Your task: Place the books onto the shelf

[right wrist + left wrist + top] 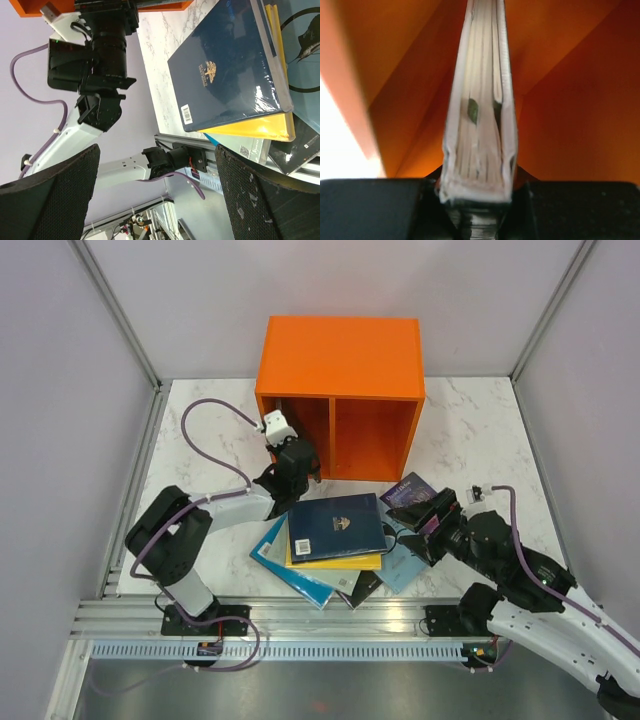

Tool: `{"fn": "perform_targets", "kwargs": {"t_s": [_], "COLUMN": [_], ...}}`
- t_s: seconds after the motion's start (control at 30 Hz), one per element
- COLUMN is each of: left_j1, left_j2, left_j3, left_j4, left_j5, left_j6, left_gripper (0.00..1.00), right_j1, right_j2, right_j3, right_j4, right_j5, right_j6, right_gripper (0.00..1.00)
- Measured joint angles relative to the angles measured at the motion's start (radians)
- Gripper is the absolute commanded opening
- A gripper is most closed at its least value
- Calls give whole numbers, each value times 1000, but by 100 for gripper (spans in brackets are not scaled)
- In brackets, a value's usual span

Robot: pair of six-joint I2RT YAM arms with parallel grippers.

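The orange shelf [340, 360] stands at the back of the table. My left gripper [297, 460] reaches into its left compartment [305, 435]. In the left wrist view this gripper [477, 202] is shut on a thin book [480, 115] held upright, pale page edges facing the camera and orange shelf walls [570, 100] all round. The other books lie in a loose pile: dark navy book [337, 523] on top, yellow book [335, 561] beneath, teal book [272, 543], light blue book [408, 562], purple-galaxy book [410, 492]. My right gripper [436, 512] is open beside the pile, nothing between its fingers [265, 195].
The right wrist view looks across the navy book [230, 65] and yellow book [255, 131] toward the left arm [100, 75]. A dark book [364, 586] sticks out at the pile's front. The aluminium rail [330, 625] runs along the near table edge.
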Motion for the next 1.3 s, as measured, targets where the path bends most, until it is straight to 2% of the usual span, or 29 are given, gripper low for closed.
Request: {"fn": "perform_targets", "kwargs": {"t_s": [0.3, 0.33, 0.5, 0.57, 0.6, 0.63, 0.8, 1.0, 1.17, 1.3], "left_j1": [-7, -7, -5, -2, 3, 10, 37, 68, 77, 82], "left_j2": [159, 173, 233, 241, 243, 243, 230, 125, -5, -123], "left_j3": [99, 112, 153, 153, 153, 153, 143, 87, 47, 24], "left_j4": [90, 94, 138, 147, 146, 145, 137, 84, 5, -81], "left_j5": [-95, -102, -123, -123, -124, -127, -109, -18, 55, 98], "left_j6": [-2, -2, -5, -6, -8, -11, -35, -58, -74, -76], "left_gripper": [3, 5, 27, 33, 46, 53, 77, 88, 99, 100], "right_j1": [0, 0, 0, 0, 0, 0, 0, 0, 0, 0], "right_j2": [-150, -166, -250, -269, -278, -283, -305, -300, -231, -103], "right_j3": [-78, -84, -99, -106, -111, -114, -146, -195, -227, -226], "right_j4": [-22, -24, -56, -68, -73, -77, -83, -81, -32, 33], "right_j5": [14, 21, 62, 78, 86, 92, 120, 135, 130, 125], "right_j6": [8, 12, 39, 49, 56, 61, 95, 119, 113, 68], "right_gripper": [98, 98, 98, 98, 98, 98, 98, 98, 98, 98]}}
